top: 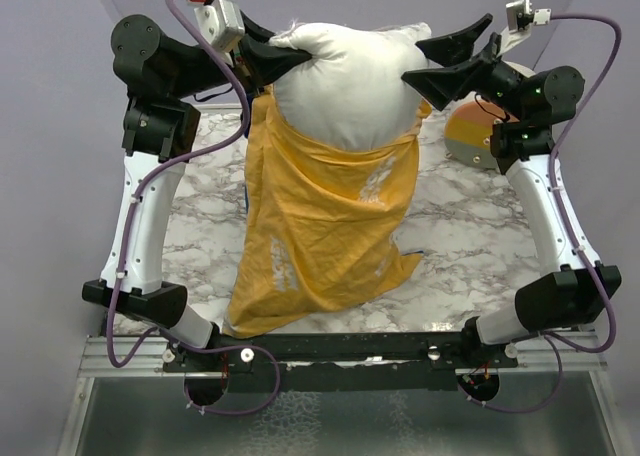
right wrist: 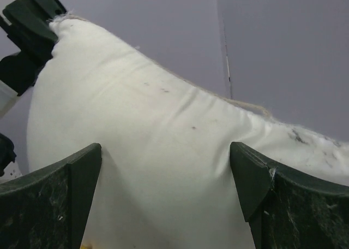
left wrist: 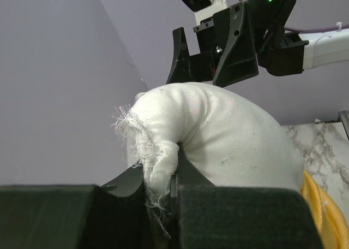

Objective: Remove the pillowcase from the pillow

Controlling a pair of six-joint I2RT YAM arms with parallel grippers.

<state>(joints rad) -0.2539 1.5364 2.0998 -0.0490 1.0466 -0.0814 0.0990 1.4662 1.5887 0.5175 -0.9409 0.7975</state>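
Pillowcase (top: pixel 320 226) hung with its yellow-orange side out. Its lower end lay crumpled on the marble counter (top: pixel 470 226), just beyond the bases of the two arms. From there the cloth rose in long folds to its open mouth, which sagged around the lower part of the pillow (top: pixel 350 81). Pale lettering showed faintly on the cloth, too creased to read.

The pillow's white upper half stood bare out of that mouth, held up above the counter and bulging into a rounded hump.

The left pincer (top: pixel 272 58) was clamped tight on the pillow's upper left corner. In the left wrist view, the frayed seam was pinched into a thin bunch between the two closed fingers, with loose threads sticking out.

The right pincer (top: pixel 415 61) stood wide at the pillow's upper right side, with one finger above and one below. In the right wrist view the white bulk filled the gap between the spread fingers. It seemed to touch both of them, though I could not tell whether they pressed in.

Farther back on the right, a cream-and-orange cylinder (top: pixel 470 131) lay on the counter, partly hidden behind the right arm and well apart from the pillowcase.
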